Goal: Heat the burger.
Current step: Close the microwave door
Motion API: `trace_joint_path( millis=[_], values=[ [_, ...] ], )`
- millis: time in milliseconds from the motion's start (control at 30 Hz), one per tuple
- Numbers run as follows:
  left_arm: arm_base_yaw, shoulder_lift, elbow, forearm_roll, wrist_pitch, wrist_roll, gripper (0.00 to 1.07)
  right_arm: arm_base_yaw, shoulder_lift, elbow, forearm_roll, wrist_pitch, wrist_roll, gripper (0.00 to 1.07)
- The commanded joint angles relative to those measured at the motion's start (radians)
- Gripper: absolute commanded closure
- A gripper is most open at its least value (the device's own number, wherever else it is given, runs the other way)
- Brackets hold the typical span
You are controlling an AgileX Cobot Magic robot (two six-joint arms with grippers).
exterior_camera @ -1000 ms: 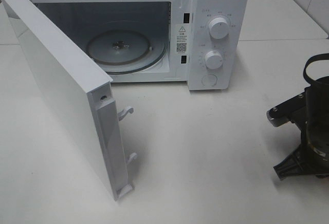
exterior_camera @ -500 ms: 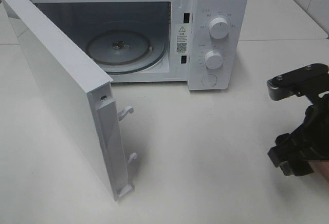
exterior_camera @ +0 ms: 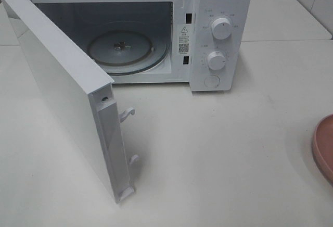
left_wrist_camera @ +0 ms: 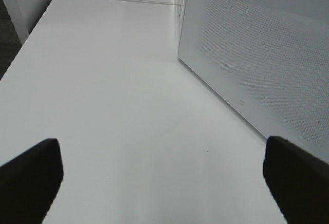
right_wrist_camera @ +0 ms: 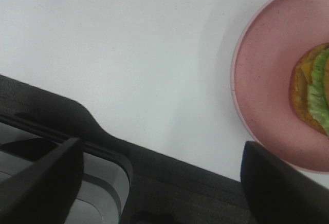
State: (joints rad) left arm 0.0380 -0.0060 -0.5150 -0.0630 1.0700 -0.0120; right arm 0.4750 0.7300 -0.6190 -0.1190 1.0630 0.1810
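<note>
The burger [right_wrist_camera: 313, 88] lies on a round pink plate [right_wrist_camera: 262, 80] at the edge of the right wrist view; only part of its bun, yellow cheese and green lettuce shows. My right gripper [right_wrist_camera: 164, 180] is open and empty, beside the plate and over the table's edge. In the exterior high view only the plate's rim [exterior_camera: 323, 146] shows at the far right; the burger and both grippers are out of that view. My left gripper [left_wrist_camera: 164, 183] is open with nothing between its dark fingertips [left_wrist_camera: 31, 175], low over the table beside the microwave door's outer face [left_wrist_camera: 257, 54].
A white microwave [exterior_camera: 221, 8] stands at the back with its door [exterior_camera: 62, 91] swung wide toward the front left. Its glass turntable [exterior_camera: 127, 50] is bare. Two knobs [exterior_camera: 221, 28] sit on its right panel. The table's edge and dark floor [right_wrist_camera: 169, 178] lie under the right gripper.
The right arm has left the exterior high view off the right edge, uncovering the pink plate's rim. Its jaws spread apart as it went. The left side has not changed.
</note>
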Motion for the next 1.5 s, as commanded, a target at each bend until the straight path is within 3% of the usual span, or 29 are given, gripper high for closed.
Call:
trace_joint_path(
  millis=[33, 67, 133, 233, 300, 400, 467, 567, 900, 1500],
  values=[
    [0.002, -0.015, 0.000, 0.003, -0.002, 0.001, 0.09, 0.000, -0.160, 0.008, 0.004, 0.079, -0.016, 0.29],
    [0.002, -0.015, 0.000, 0.003, -0.002, 0.001, 0.09, 0.000, -0.160, 0.008, 0.004, 0.079, -0.016, 0.29],
    [0.002, -0.015, 0.000, 0.003, -0.002, 0.001, 0.09, -0.029, -0.360, 0.034, -0.005, 0.091, -0.016, 0.30],
    [0.002, -0.015, 0.000, 0.003, -0.002, 0.001, 0.09, -0.052, -0.396, 0.038, -0.007, 0.090, -0.017, 0.30],
    [0.002, -0.015, 0.000, 0.003, -0.002, 0.001, 0.09, -0.172, -0.545, 0.051, -0.003, 0.069, -0.074, 0.31],
    [0.002, -0.015, 0.000, 0.003, -0.002, 0.001, 0.09, -0.196, -0.581, 0.051, -0.002, 0.069, -0.094, 0.31],
    [0.002, -0.015, 0.000, 0.003, -0.002, 0.001, 0.09, -0.289, -0.694, 0.051, 0.007, 0.044, -0.154, 0.31],
    [0.002, -0.015, 0.000, 0.003, -0.002, 0.001, 0.09, -0.335, -0.760, 0.051, 0.047, 0.004, -0.154, 0.31],
    [0.002, -0.014, 0.000, 0.003, -0.002, 0.001, 0.09, -0.375, -0.761, 0.125, 0.101, -0.104, -0.149, 0.31],
    [0.002, -0.014, 0.000, 0.003, -0.002, 0.001, 0.09, -0.375, -0.761, 0.126, 0.102, -0.102, -0.150, 0.31]
  ],
)
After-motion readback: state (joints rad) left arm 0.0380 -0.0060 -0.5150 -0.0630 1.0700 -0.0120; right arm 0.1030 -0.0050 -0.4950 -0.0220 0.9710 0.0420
